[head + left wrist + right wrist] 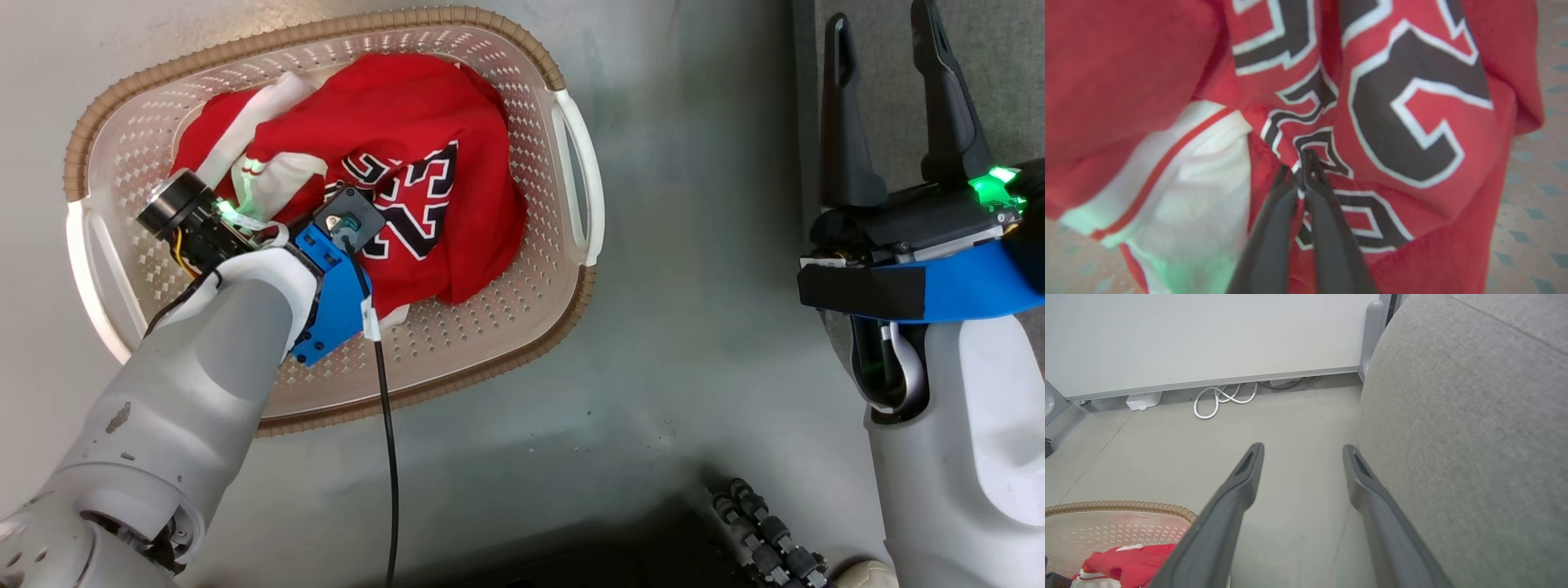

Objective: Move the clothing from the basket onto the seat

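1. Your left gripper (1305, 162) is pinched tight on a fold of the red jersey (1412, 122) with black-and-white lettering.
2. That jersey lies in the cream perforated plastic basket (522, 51) on the floor (694, 269).
3. Your right gripper (1303, 448) is spread wide and empty, just beside the grey fabric seat (1474, 437).

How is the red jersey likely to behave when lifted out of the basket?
Probably floppy: the jersey lies crumpled in the basket, a fold bunched in the shut left hand. It would likely drape and hang, perhaps dragging the white striped fabric beside it. Thin cloth, so probably light.
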`<state>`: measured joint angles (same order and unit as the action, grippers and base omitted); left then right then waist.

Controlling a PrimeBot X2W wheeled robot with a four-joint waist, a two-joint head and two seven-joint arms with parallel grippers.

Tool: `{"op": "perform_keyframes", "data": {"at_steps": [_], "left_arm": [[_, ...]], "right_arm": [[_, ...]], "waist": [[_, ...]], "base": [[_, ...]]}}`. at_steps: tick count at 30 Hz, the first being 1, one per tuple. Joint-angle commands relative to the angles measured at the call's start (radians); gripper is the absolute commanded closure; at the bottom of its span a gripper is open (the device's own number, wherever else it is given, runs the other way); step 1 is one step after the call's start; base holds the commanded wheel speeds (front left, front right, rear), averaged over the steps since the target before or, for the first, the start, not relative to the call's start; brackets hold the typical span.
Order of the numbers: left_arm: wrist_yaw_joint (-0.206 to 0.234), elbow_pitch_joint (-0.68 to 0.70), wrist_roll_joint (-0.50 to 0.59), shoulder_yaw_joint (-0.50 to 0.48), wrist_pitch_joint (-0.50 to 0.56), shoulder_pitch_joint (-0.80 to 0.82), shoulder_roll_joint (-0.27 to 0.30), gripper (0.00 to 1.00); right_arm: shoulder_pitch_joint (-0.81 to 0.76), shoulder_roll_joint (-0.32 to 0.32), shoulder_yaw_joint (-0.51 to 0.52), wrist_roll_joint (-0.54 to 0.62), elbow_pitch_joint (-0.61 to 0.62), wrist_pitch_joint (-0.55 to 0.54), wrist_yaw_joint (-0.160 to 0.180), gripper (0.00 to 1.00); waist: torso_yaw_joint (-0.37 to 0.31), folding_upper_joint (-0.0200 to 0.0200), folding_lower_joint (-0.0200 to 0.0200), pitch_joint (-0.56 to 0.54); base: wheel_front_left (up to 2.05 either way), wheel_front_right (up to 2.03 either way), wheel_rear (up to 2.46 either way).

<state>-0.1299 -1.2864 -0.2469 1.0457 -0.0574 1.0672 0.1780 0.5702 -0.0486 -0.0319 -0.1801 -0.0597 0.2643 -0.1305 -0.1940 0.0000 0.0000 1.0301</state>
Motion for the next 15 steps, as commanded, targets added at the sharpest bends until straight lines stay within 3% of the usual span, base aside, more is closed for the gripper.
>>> {"op": "perform_keyframes", "data": {"at_steps": [1, 15], "left_arm": [[-0.001, -0.001, -0.014, 0.008, 0.000, 0.016, 0.001, 1.00], [-0.001, 0.010, -0.088, 0.063, -0.095, -0.011, -0.034, 1.00]], "right_arm": [[0.016, -0.003, 0.002, -0.009, -0.002, 0.000, 0.000, 0.00], [-0.005, -0.003, 0.018, 0.000, -0.028, 0.000, 0.000, 0.00]], "waist": [[0.001, 0.0000, 0.0000, -0.005], [0.032, 0.0000, 0.0000, -0.084]], "base": [[0.00, 0.00, 0.00], [0.00, 0.00, 0.00]]}}
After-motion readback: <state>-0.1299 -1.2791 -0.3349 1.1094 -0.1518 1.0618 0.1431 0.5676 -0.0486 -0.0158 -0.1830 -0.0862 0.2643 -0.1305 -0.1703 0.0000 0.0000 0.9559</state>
